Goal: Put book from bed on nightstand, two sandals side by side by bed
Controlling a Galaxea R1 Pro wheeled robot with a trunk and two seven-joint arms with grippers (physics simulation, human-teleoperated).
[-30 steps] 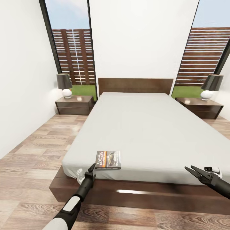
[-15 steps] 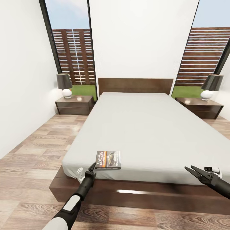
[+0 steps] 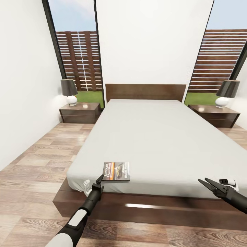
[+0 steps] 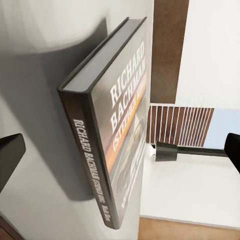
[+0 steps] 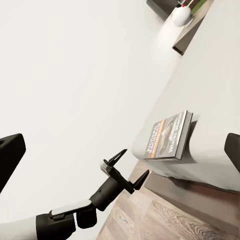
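The book (image 3: 116, 171) lies flat on the pale grey mattress of the bed (image 3: 157, 137), near its foot-end left corner. My left gripper (image 3: 97, 183) hovers open just short of the book's near left corner, not touching it. In the left wrist view the book (image 4: 115, 135) fills the space ahead between my dark fingertips (image 4: 11, 152). My right gripper (image 3: 203, 180) hangs open over the bed's foot edge at the right, with nothing in it. From the right wrist view I see the book (image 5: 167, 136) and the open left gripper (image 5: 129, 169). The sandals are out of view.
One nightstand (image 3: 80, 112) with a lamp (image 3: 69, 91) stands left of the headboard, another nightstand (image 3: 216, 115) with a lamp (image 3: 226, 92) to its right. Wood floor runs along the bed's left side up to the white wall. Tall windows flank the headboard.
My left gripper has edged slightly toward the book's corner. The book and the right arm have not moved.
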